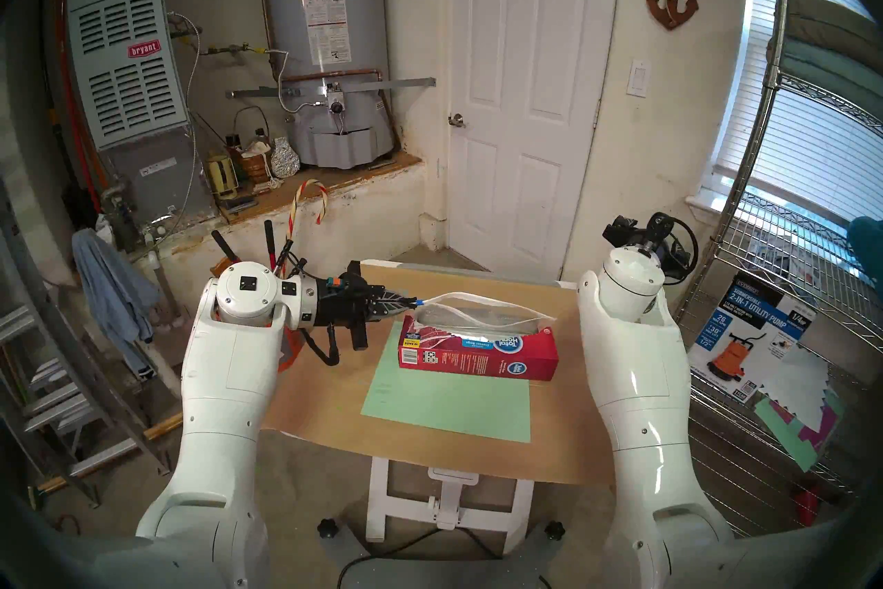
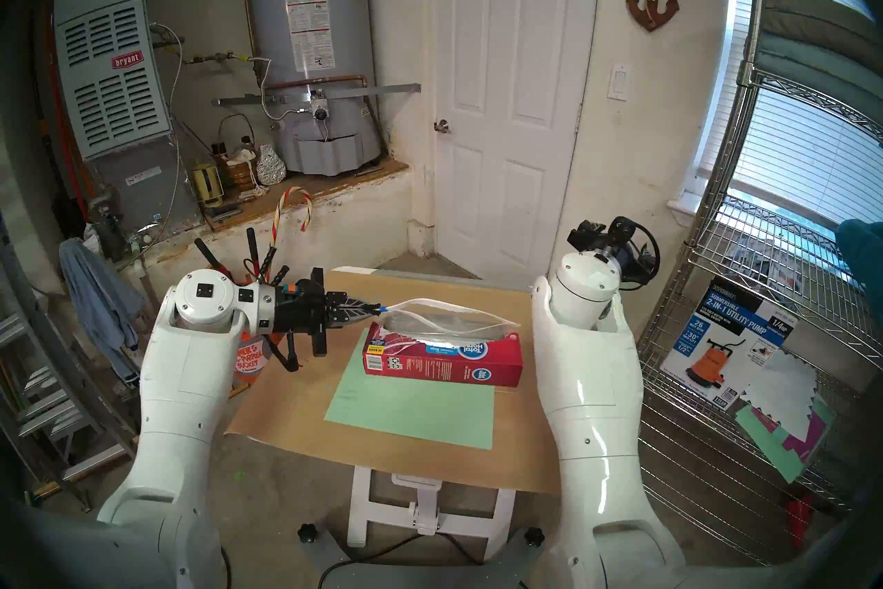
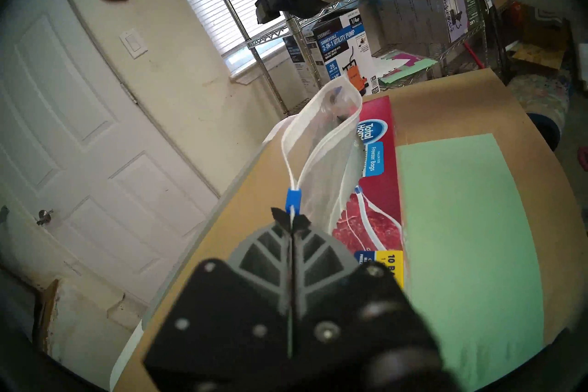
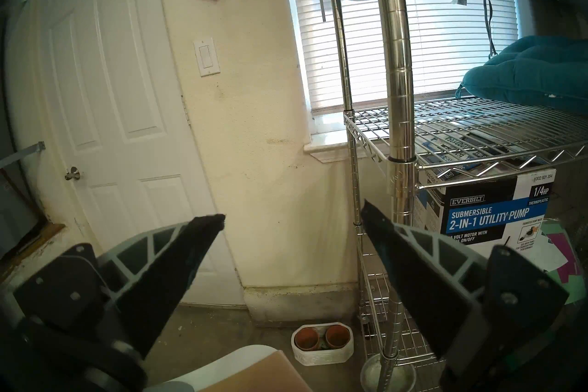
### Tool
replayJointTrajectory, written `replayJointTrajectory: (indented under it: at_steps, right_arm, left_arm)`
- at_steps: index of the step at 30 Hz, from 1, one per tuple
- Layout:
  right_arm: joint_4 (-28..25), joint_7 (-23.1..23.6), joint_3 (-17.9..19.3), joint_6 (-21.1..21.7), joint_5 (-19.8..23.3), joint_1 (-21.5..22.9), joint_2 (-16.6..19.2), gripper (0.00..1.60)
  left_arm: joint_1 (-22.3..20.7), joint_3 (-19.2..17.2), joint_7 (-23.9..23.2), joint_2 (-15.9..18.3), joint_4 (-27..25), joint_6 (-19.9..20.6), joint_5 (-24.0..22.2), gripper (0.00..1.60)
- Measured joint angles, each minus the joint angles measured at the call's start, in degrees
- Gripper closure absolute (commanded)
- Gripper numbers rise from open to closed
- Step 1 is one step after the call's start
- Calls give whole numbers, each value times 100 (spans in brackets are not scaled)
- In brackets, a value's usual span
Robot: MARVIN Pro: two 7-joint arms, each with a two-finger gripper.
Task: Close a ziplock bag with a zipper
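The clear ziplock bag [image 1: 482,315] lies along the top of a red box [image 1: 478,356], its mouth gaping between two whitish rim strips. The blue zipper [image 3: 293,199] sits at the bag's left end, where the strips meet. My left gripper [image 3: 291,221] is shut on the bag's rim strip just behind the zipper, and holds that end slightly raised. In the head view the same gripper [image 1: 410,302] points right at the zipper [image 1: 419,301]. My right gripper [image 4: 292,216] is open and holds nothing. It is raised off the table's right edge, away from the bag.
The red box rests on a green sheet [image 1: 449,401] on a small table covered in brown paper [image 1: 549,454]. A wire shelf rack [image 1: 788,239] with a pump carton [image 1: 750,334] stands close to my right arm. A white door [image 1: 521,95] is behind the table.
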Motion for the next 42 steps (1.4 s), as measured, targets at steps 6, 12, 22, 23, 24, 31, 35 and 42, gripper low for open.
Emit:
replayJointTrajectory:
  at_steps: [6, 12, 22, 23, 24, 31, 35, 42]
  right_arm:
    - [0, 5, 5, 1, -6, 0, -5, 0]
    - [-86, 253, -53, 146, 71, -3, 57, 0]
    - [-520, 1293, -846, 835, 241, 19, 249, 0]
    - [-547, 1374, -924, 893, 245, 20, 249, 0]
    - [-566, 1444, -989, 942, 249, 21, 250, 0]
    - [-695, 2250, -1759, 1570, 254, 70, 410, 0]
    - [-708, 2681, -2144, 1972, 364, 162, 610, 0]
    - [-744, 3488, -2615, 2774, 609, 439, 1091, 0]
  left_arm:
    - [-10, -38, 13, -11, -5, -7, 26, 160]
    - [-41, -61, 104, -24, 12, -66, 63, 160]
    - [-108, -80, 203, -54, 114, -154, 96, 160]
    - [-111, -82, 210, -58, 121, -160, 97, 160]
    - [-113, -82, 215, -61, 127, -166, 97, 160]
    - [-120, -108, 258, -92, 165, -244, 96, 160]
    - [-116, -133, 259, -104, 165, -291, 84, 160]
    - [-92, -205, 239, -108, 145, -371, 45, 160]
